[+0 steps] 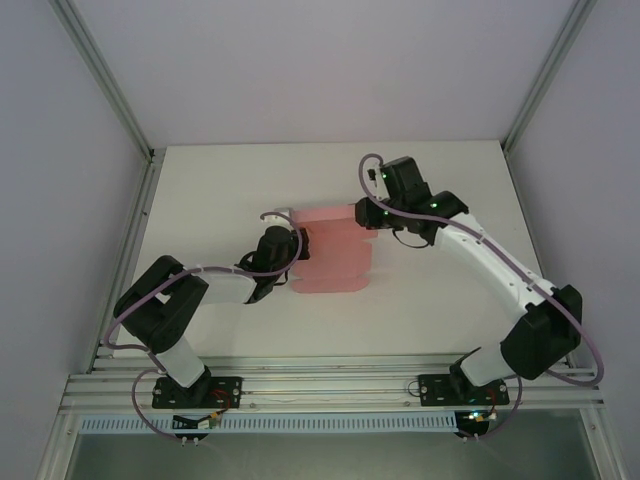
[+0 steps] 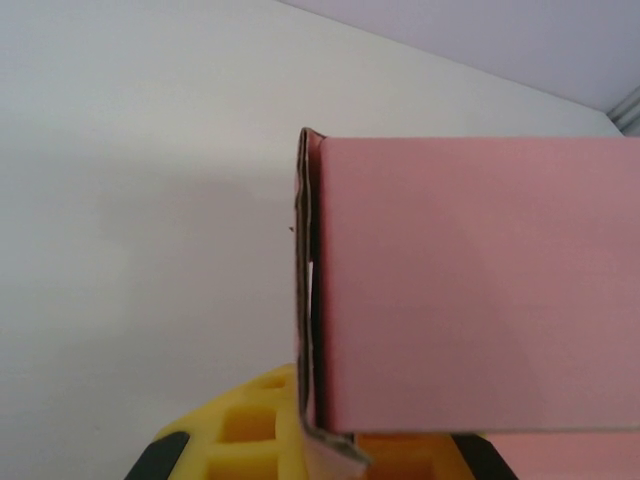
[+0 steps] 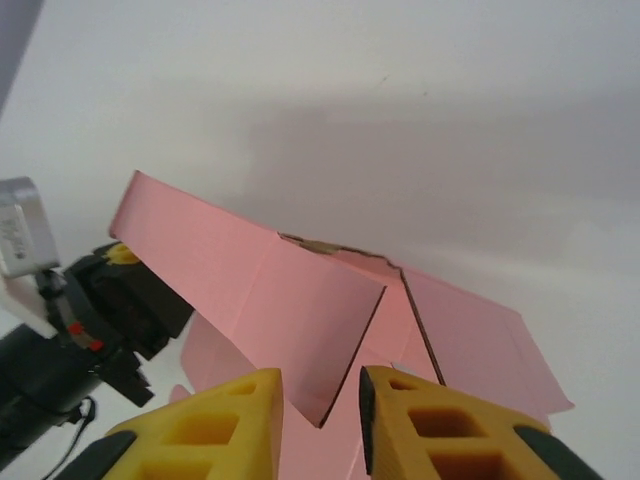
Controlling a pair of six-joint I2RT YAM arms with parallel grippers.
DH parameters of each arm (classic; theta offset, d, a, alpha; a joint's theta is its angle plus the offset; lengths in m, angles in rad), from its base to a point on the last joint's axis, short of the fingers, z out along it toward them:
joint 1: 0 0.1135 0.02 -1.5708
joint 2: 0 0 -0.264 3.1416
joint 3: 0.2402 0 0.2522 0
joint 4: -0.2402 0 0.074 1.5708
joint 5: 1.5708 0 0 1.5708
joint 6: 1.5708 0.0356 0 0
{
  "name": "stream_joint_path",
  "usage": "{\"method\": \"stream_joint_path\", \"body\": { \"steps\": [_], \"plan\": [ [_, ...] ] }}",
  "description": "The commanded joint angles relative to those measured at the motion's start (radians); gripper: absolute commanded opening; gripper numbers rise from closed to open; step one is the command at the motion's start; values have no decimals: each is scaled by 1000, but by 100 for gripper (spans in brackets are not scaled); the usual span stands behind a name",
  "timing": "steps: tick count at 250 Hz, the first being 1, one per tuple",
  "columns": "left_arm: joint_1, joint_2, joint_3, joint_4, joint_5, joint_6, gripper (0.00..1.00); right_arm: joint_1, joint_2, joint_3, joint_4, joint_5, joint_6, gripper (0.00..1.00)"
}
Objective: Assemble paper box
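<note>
Top external view: the paper box (image 1: 332, 258), a pale pink card sheet, part-folded with flaps spread, lies at the middle of the table (image 1: 200, 190). Its left side is a doubled fold showing a brown cut edge. The left gripper (image 1: 290, 243), just left of the table's middle, is clamped on that fold. The right gripper (image 3: 320, 405), right of the middle towards the table's far side, has its fingers narrowly parted, with a flap's corner in the gap.

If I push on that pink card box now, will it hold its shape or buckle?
It will probably buckle: the partly folded pink thin-card box has thin edges and loose flaps standing at angles. It is likely very light, so a push may slide it across the white table unless the left end effector, shut on its edge, holds.
</note>
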Motion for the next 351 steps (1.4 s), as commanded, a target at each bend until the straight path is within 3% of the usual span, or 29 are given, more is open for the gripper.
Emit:
{"method": "stream_joint_path", "body": {
  "steps": [1, 48, 82, 112, 157, 184, 209, 252, 305, 330, 351],
  "plan": [
    [-14, -49, 22, 52, -17, -17, 0, 23, 35, 19, -16, 107, 19, 20],
    [-25, -65, 22, 43, -30, 2, 0, 51, 68, 51, -25, 244, 13, 19],
    [-30, -48, 67, -61, -46, 22, 0, 60, 32, 66, 8, 191, -52, 28],
    [-29, -47, 115, -200, -4, 50, 0, 68, -38, 117, -66, -30, -375, 51],
    [-30, -116, 171, -436, 51, 65, 0, 68, -176, 77, -112, 39, -829, 58],
    [-29, -143, 224, -577, 81, 55, 0, 70, -203, 54, -206, -36, -1122, 57],
    [-29, -150, 292, -718, 85, 45, 0, 76, -202, 34, -221, -8, -1304, 54],
    [-28, -173, 344, -827, 137, 34, 0, 77, -138, 42, -111, 132, -1411, 47],
    [-28, -195, 368, -894, 128, 22, 0, 77, -94, -6, -23, 143, -1486, 46],
    [-28, -200, 375, -912, 115, 9, 0, 76, -86, -24, 5, 150, -1474, 38],
    [-28, -204, 374, -912, 116, -10, 0, 78, -86, -54, 57, 146, -1458, 24]
  ]
}}
